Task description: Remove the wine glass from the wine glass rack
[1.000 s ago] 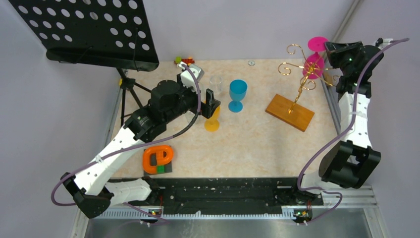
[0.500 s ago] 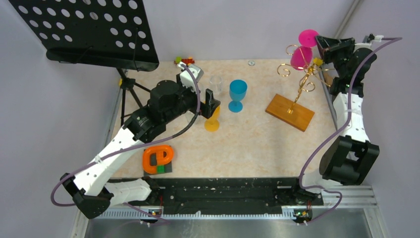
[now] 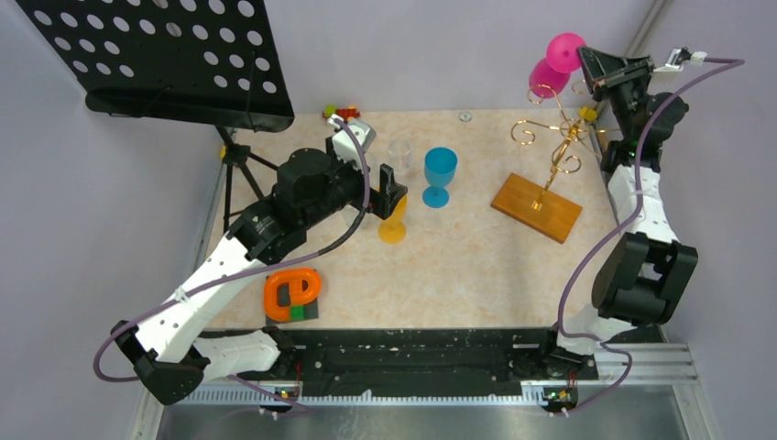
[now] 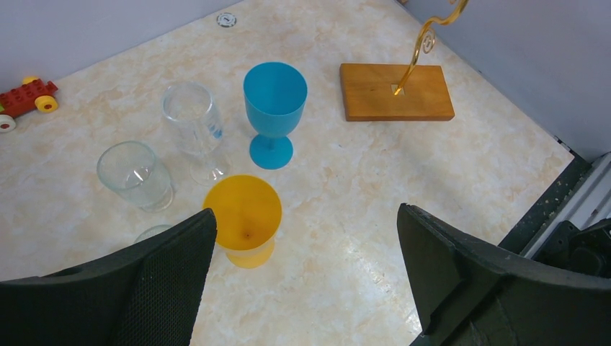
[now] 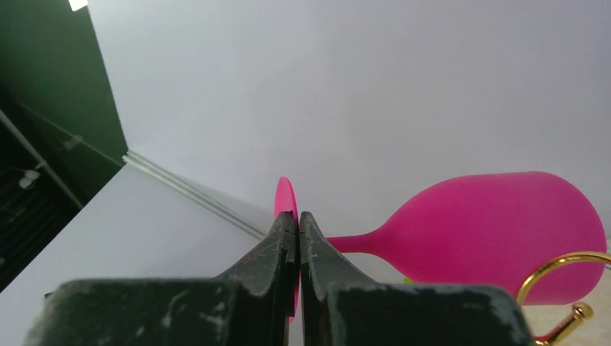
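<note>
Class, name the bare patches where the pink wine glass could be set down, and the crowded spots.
Widest bare patch: near middle of the table, bordered by yellow goblet, wooden base and front rail. Narrower strip between blue goblet and that base. Crowded: the clear glasses by the left tool.

No text, number, brand or sign can be read in any view. A small blue mark shows on the right side of the tall clear glass (image 4: 193, 126), which stands just left of the blue goblet (image 4: 274, 108). It is too small to tell whether it is lettering. The small round disc (image 4: 226, 19) at the far edge of the table has dark marks on its face, and these are also too small to read.
</note>
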Available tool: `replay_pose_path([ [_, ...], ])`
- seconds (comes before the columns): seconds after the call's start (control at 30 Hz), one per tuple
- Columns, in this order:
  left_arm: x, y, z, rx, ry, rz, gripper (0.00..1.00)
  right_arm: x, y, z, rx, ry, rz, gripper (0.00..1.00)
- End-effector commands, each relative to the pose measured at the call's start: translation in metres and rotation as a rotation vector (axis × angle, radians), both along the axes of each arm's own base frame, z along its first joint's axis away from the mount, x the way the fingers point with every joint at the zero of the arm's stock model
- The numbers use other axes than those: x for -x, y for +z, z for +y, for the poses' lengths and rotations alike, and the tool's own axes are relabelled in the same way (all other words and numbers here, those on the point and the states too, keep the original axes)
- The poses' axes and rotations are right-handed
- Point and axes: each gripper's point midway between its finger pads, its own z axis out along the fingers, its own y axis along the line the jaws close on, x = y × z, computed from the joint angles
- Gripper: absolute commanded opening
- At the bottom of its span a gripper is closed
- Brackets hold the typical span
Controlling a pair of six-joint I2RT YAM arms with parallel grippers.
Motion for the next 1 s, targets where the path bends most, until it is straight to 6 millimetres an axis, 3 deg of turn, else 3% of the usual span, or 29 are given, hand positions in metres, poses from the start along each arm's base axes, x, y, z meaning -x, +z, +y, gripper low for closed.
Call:
replay_pose_path([
  [0.0,0.001,0.024,0.000,0.066,-0.006,-0.056,0.99,0.020,0.042,0.029,0.029,0.122,-0.199,0.00],
  [0.5,0.014,0.049,-0.021,0.174,-0.123,-0.070,0.99,0.080,0.091,0.068,0.143,0.259,-0.372,0.00],
  [0.83,0.016,0.051,-0.022,0.187,-0.128,-0.062,0.99,0.073,0.099,0.070,0.213,0.263,-0.380,0.00],
  [0.97,0.016,0.055,-0.022,0.199,-0.127,-0.070,0.99,0.087,0.109,0.076,0.216,0.292,-0.408,0.00],
])
